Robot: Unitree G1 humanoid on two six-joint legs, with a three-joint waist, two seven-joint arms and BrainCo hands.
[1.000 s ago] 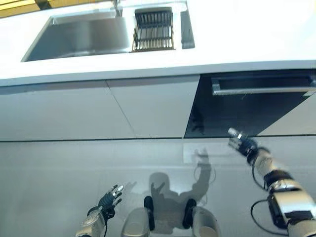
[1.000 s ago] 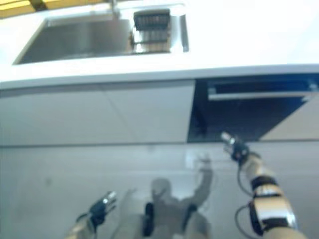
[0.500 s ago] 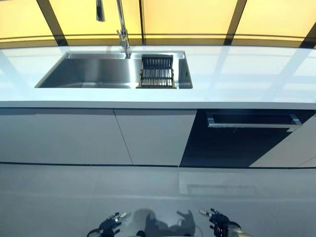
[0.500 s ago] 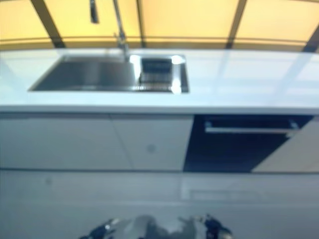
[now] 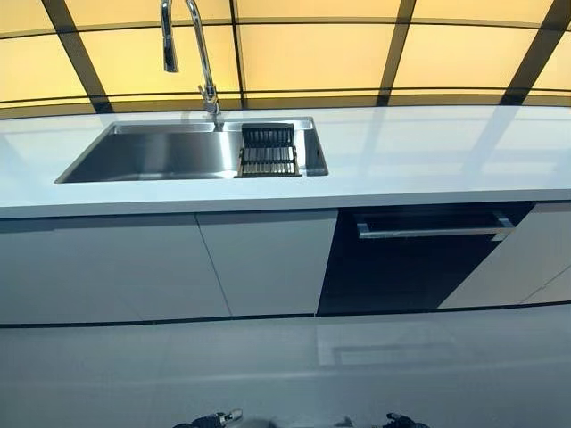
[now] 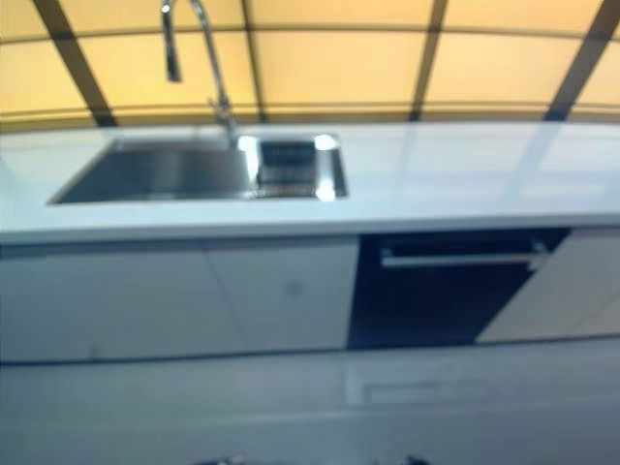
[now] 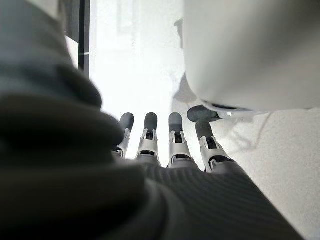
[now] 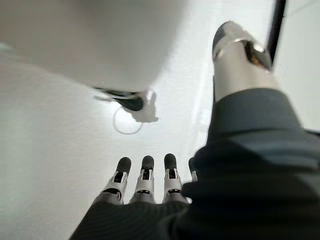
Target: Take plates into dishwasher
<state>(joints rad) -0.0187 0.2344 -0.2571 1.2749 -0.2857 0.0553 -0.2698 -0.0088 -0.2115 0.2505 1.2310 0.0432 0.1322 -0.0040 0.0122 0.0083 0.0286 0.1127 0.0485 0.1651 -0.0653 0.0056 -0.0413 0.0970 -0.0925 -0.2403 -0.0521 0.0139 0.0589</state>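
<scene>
The dishwasher (image 5: 401,267) is a dark panel under the white counter (image 5: 428,152), right of the white cupboard doors, with a silver bar handle (image 5: 433,230); its door is closed. No plate shows in any view. A black dish rack (image 5: 268,150) sits in the right end of the steel sink (image 5: 152,156). My left hand (image 7: 165,145) hangs low over the floor, fingers straight, holding nothing; it just shows at the lower edge of the left eye view (image 5: 214,419). My right hand (image 8: 145,180) is the same, open and empty, low at the right (image 5: 398,420).
A tall curved tap (image 5: 192,53) stands behind the sink. White cupboard doors (image 5: 259,263) run under the counter left of the dishwasher, and another white panel (image 5: 526,259) lies to its right. Pale glossy floor (image 5: 285,366) lies between me and the cabinets.
The camera has tilted up, showing the counter and window. My right arm has dropped from near the dishwasher front to the lower edge. Both hands now barely show.
</scene>
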